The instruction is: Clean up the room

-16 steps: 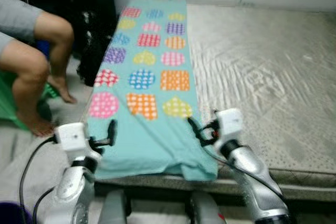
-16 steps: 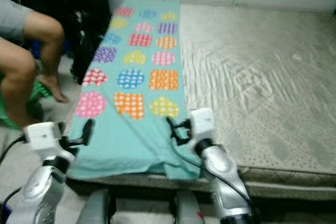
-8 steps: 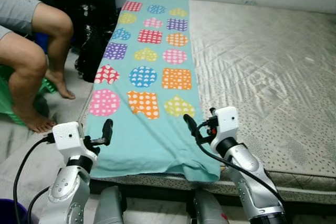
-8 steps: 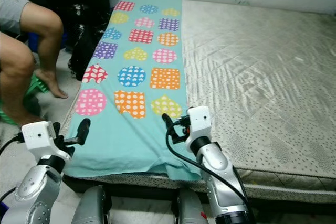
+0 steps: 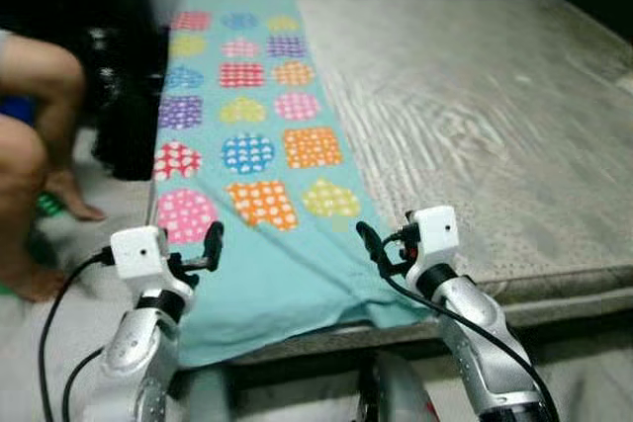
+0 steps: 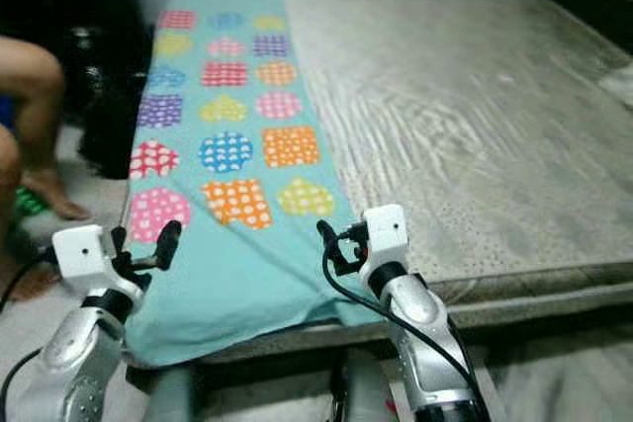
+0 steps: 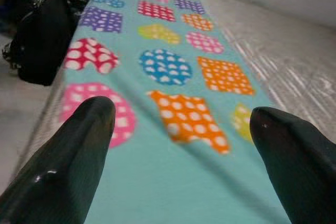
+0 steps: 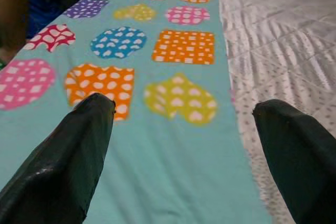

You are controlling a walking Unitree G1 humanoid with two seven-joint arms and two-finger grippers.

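Blanket (image 5: 247, 145) lies folded lengthwise on the bed (image 5: 475, 116); we judge more folding remains, left gripper (image 5: 212, 244) and right gripper (image 5: 369, 245) both wide, empty.

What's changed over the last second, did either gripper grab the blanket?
No grab. The view swung toward the robot's right. The left gripper and right gripper stay open, hovering over the near end of the teal blanket, which still lies flat along the mattress.

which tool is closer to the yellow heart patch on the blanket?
Right. The right tool hovers just short of the yellow heart patch, near the blanket's mattress-side edge. The left tool is off by the pink circle patch at the opposite edge.
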